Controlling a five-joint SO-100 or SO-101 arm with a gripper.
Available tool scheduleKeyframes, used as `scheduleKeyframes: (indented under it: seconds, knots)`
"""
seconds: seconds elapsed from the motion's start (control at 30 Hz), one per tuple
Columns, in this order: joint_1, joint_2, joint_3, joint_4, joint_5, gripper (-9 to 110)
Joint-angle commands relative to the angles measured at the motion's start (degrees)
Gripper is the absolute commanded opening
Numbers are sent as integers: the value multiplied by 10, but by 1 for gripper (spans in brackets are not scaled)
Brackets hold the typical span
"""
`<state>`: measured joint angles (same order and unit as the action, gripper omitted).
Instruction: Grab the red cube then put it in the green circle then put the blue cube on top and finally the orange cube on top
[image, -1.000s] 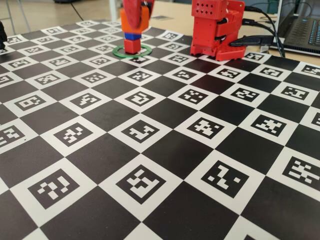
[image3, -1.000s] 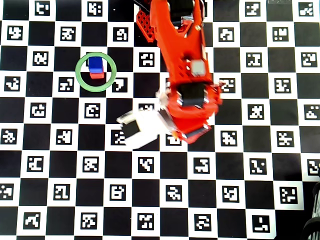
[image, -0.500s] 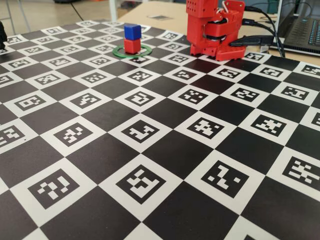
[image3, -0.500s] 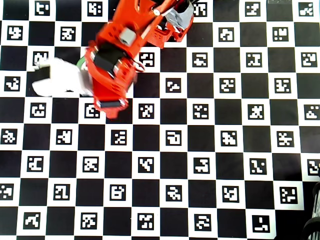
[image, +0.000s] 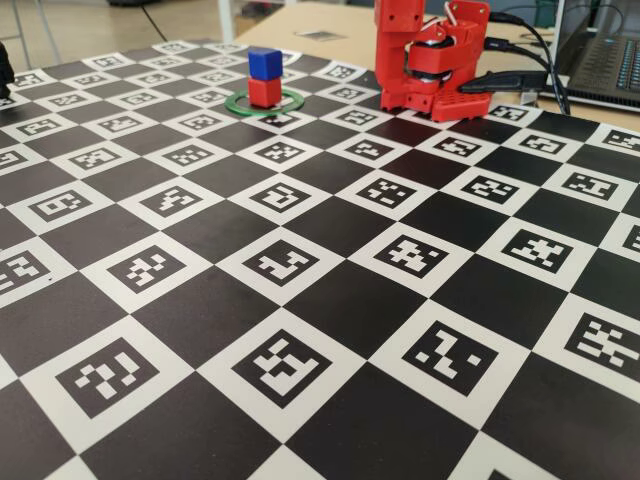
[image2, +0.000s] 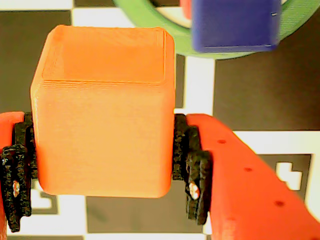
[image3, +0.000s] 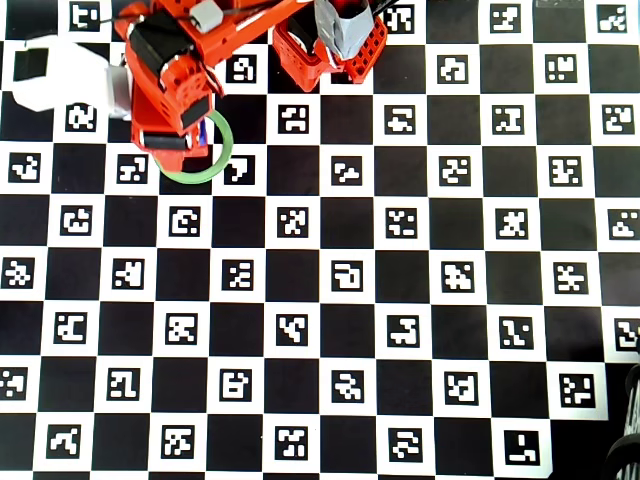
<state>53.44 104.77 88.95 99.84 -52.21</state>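
From above, the red arm (image3: 215, 40) reaches out from its base (image3: 330, 45) at the top of the checkered marker board (image3: 400, 300) and bends toward the upper left of the overhead view, its wrist section lying over part of the green circle (image3: 215, 160) so that only the ring's lower right arc shows. That view hides the cubes almost entirely. The wrist view gives what the overhead cannot: the gripper (image2: 102, 160) has its two fingers closed narrowly on the orange cube (image2: 102, 110), the black pads (image2: 192, 172) pressed against the cube's left and right faces. Beyond the fingertips, up and to the right in that view, the blue cube (image2: 232, 25) sits inside the ring, with a sliver of the red cube (image2: 185, 7) showing at its left edge. The fixed view shows the stack plainly: the blue cube (image: 264, 63) rests squarely on the red cube (image: 264, 92), which stands within the green circle (image: 290, 100), while only the arm's base and lower joints (image: 430, 55) appear there, the fingers out of frame.
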Motion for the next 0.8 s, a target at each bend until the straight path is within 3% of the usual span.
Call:
scheduleKeyframes:
  seconds: [0.0,0.77]
  knots:
    - [11,79,16,45,-22,10]
    - [52,141,195,-47,-71,10]
